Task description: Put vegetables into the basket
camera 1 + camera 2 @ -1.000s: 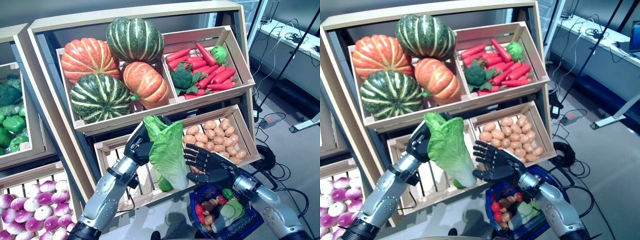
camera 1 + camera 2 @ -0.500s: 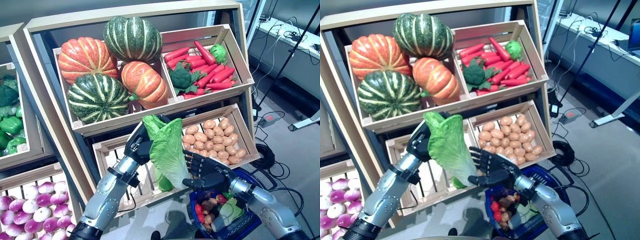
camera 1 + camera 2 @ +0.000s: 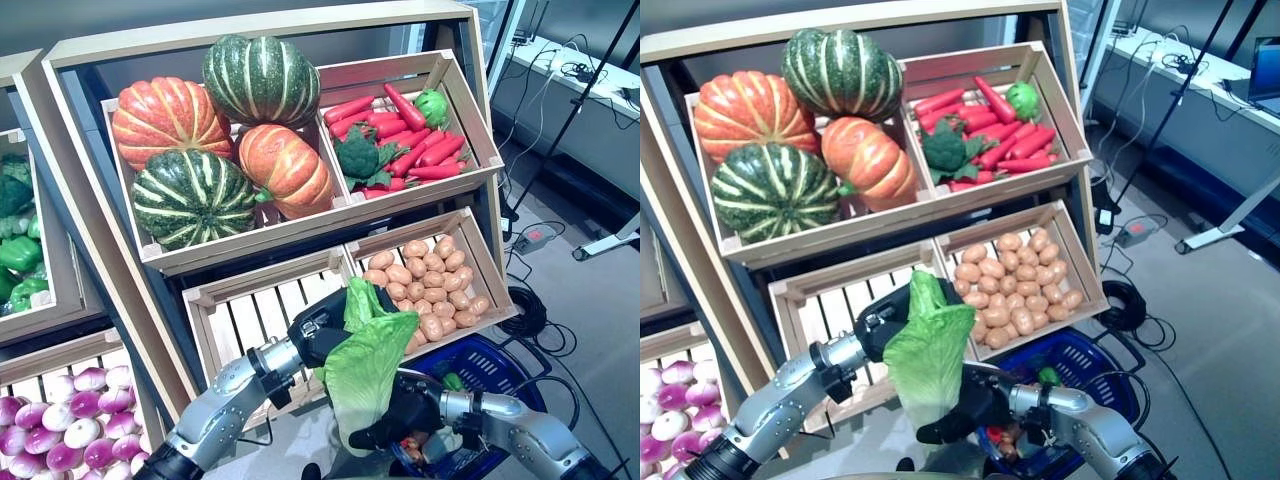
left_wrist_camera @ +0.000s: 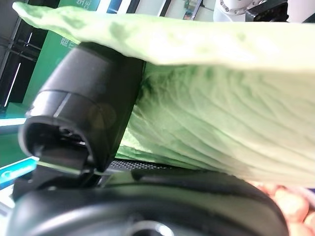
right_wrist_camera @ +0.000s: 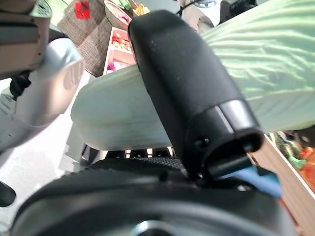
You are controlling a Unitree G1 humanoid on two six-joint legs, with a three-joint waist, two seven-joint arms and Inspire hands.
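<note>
Even indoor light falls from above, bright on the pumpkins [image 3: 215, 130], which carry soft glare. Deep shadow fills the shelf [image 3: 270, 25] recess behind them. In the wrist views the lettuce [image 4: 221, 88] is soft and out of focus, with each robot hand's thumb dark.

Two head views looking down on the same shelves [image 3: 300, 215], wrist views pressed close against cabbage [image 4: 221, 88]

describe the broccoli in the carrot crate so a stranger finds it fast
Start at the wooden produce shelf and its upper right crate of red carrots. The dark green bumpy broccoli head lies at that crate's left, the only dark, knobbly thing among smooth red roots.
</note>
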